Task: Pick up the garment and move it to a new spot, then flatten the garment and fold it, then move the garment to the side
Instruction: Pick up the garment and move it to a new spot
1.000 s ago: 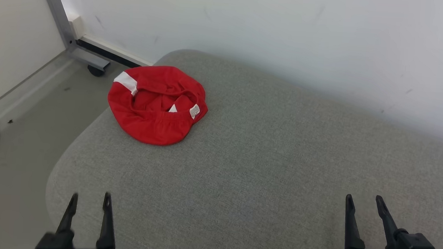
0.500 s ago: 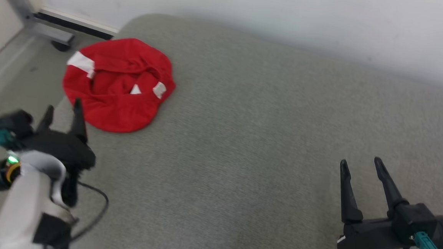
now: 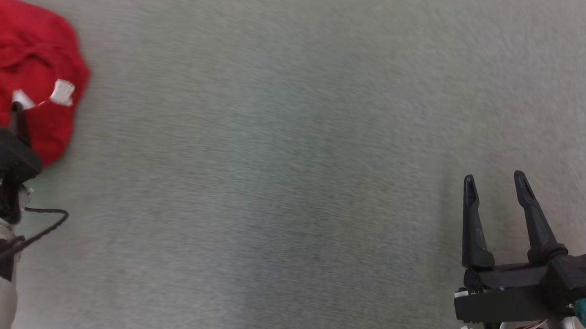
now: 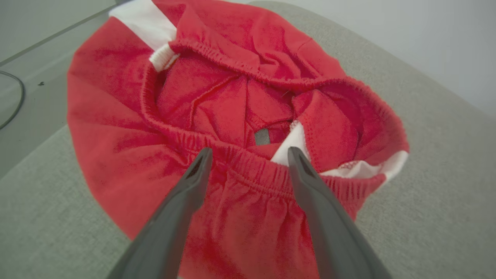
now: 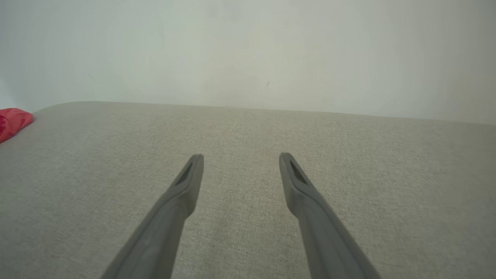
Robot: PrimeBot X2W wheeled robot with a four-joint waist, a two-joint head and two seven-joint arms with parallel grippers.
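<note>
my left claw (image 4: 248, 153) has reached forward over the red garment (image 4: 116, 135), jaws spread wide astride its waistband, poised to pinch and lift it off the grey cushion (image 4: 426, 201).

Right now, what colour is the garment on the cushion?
Red, with white trim patches; the garment shows best in the left wrist view.

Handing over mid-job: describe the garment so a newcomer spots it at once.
Find the broad grey fabric cushion below the pale wall. At its left end lies a crumpled red cloth garment, before the open left gripper. Its bright red with white trim patches stands alone against plain grey.
</note>
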